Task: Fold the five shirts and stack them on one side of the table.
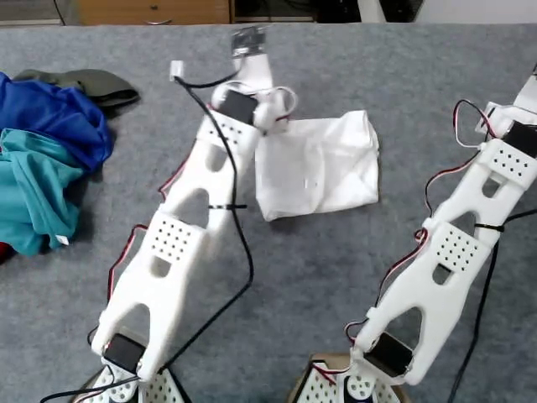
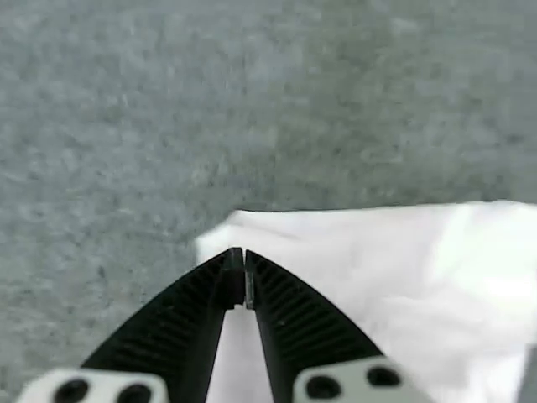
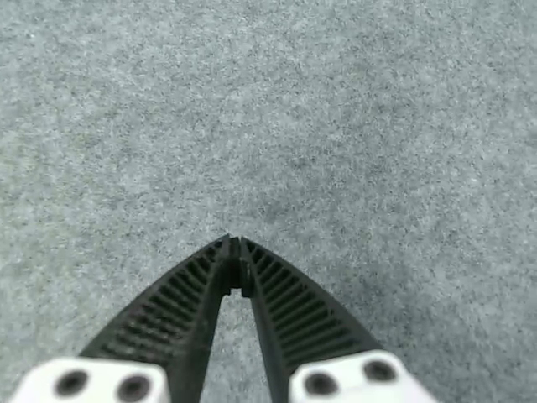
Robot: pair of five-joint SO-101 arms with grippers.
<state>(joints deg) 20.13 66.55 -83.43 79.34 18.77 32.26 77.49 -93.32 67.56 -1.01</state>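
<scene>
We see the folded white shirt (image 1: 317, 164) near centre, its 10 o'clock corner hidden beneath the left gripper (image 2: 243, 277), clenched (on cloth or not, we cannot tell), the right gripper (image 3: 237, 269) clenched on nothing above the table (image 3: 352, 117), and a shirt pile (image 1: 46, 168) cut off at 9 o'clock.

Grey table (image 1: 336, 277) with folded white shirt (image 1: 327, 168), heap of coloured shirts (image 1: 42, 159)

A white shirt (image 1: 323, 164) lies folded into a rumpled, roughly square bundle near the middle of the table (image 1: 336, 277). Well apart, at one side edge, a blue shirt (image 1: 50, 117), a teal shirt (image 1: 33, 193) and an olive shirt (image 1: 96, 84) sit unfolded in a crumpled heap, with a red scrap (image 1: 4, 250) showing beneath
</scene>
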